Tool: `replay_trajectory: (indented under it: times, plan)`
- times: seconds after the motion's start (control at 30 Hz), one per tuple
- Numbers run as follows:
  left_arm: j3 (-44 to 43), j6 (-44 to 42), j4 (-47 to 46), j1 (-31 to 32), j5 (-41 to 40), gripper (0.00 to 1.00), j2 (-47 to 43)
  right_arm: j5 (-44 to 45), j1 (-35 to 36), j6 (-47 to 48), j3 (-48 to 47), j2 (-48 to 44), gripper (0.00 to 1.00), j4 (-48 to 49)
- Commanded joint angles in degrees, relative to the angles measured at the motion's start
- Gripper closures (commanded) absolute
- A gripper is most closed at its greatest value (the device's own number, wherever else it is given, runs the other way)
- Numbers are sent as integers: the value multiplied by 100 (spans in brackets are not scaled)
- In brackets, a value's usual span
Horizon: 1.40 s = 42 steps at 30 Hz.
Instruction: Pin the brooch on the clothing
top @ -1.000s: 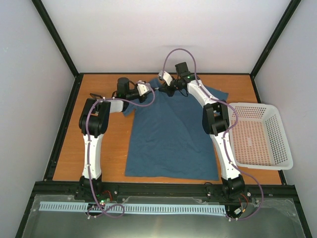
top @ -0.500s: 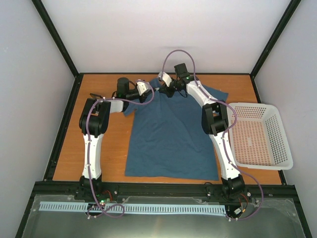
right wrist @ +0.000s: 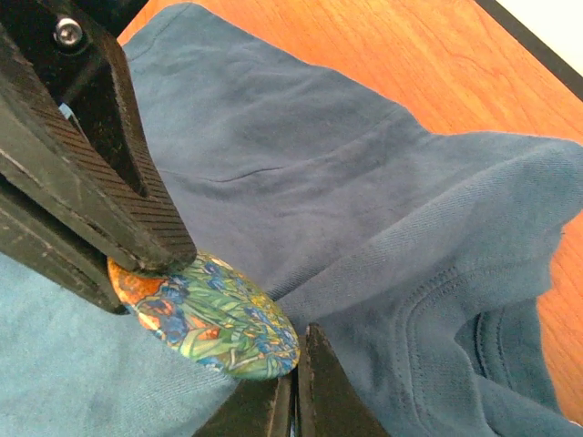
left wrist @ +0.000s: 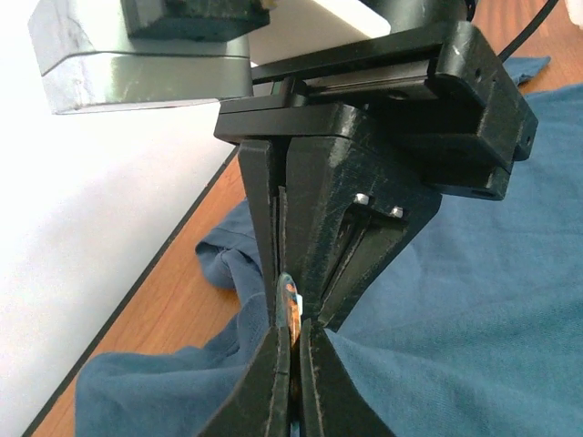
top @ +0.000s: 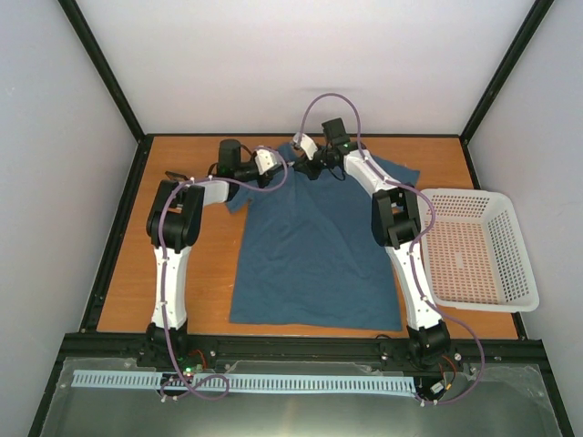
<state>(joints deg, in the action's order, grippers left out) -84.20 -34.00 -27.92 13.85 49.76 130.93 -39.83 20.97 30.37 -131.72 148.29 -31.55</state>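
Observation:
The clothing [top: 314,255] lies flat on the table, collar at the far end. Both grippers meet at that collar. My left gripper [top: 288,165] is shut on the brooch [right wrist: 205,314], an oval piece with a green, blue and orange flower pattern. In the left wrist view the brooch [left wrist: 290,305] shows edge-on, sticking out past my left gripper [left wrist: 293,330]. My right gripper [right wrist: 296,364] is shut on a raised fold of the clothing [right wrist: 301,155] beside the collar seam [right wrist: 474,337]. The brooch's edge rests against its tips. The brooch's back is hidden.
A white mesh basket [top: 515,273] stands at the table's right edge, close to the right arm's elbow. Bare wood [top: 200,273] shows to the left of the shirt. Black frame posts and the white back wall close in the far side, just behind the grippers.
The left gripper has edged slightly to the right, closer to the right gripper at the collar. Both stay shut, and the shirt has not shifted.

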Motion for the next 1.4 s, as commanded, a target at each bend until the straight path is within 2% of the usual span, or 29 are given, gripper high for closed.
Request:
replay_trajectory:
  times: [0.0,0.13,0.3,0.4,0.57,0.83,1.1,1.23,1.37]
  plan:
    - [-528,-634,837,522,719,99,132,-605,146,448,-124,-164,97,301]
    - [-1058,-1007,1592,652,471,99,374,-1022,152,644,-200,-209,97,249]
    - [-1043,-752,1372,663,798,99,330,-1008,175,818,-871,132,97,-299]
    - [-1177,-940,1862,663,986,99,363,-786,179,928,-788,110,97,-289]
    - [-700,-823,1417,555,662,99,116,-544,74,757,-626,17,94,-157]
    - [-775,-637,1263,206,772,99,162,-220,-130,551,278,-636,84,32]
    - [-819,-525,1343,105,1027,99,161,-22,-323,385,1358,-1283,65,411]
    - [-800,-528,1342,84,1005,99,165,-6,-484,80,2311,-1734,57,1115]
    - [-812,-513,1350,70,1016,99,176,-166,-533,169,2982,-2081,52,1484]
